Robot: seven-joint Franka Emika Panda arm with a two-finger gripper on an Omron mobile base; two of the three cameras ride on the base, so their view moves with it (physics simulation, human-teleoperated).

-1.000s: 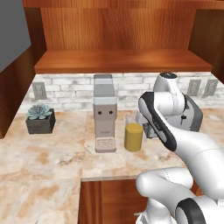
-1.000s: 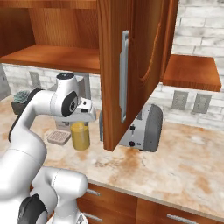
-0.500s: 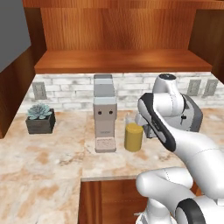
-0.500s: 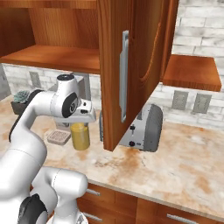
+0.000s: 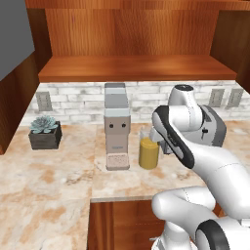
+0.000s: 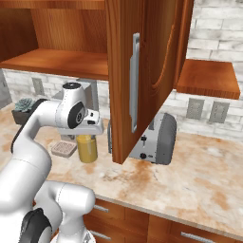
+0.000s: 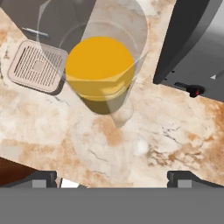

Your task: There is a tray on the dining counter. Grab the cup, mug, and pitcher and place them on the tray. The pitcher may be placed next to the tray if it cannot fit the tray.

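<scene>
The pitcher (image 5: 148, 152) is a clear glass cylinder holding amber-yellow liquid. It stands upright on the marbled counter between a coffee machine and a toaster, also seen as the pitcher (image 6: 87, 147). My gripper (image 6: 90, 130) hangs right above it, pointing down. In the hand view the pitcher (image 7: 99, 70) sits in the upper middle, seen from above. My gripper (image 7: 113, 177) is open, its fingertips (image 7: 43, 177) wide apart with nothing between them. The tray, the cup and the mug are out of view.
A grey coffee machine (image 5: 116, 128) with a drip grate (image 7: 37, 66) stands left of the pitcher, and a dark toaster (image 6: 159, 138) is to its right. An open wooden cabinet door (image 6: 137, 71) hangs over the counter (image 6: 199, 175). A potted succulent (image 5: 45, 132) sits far left.
</scene>
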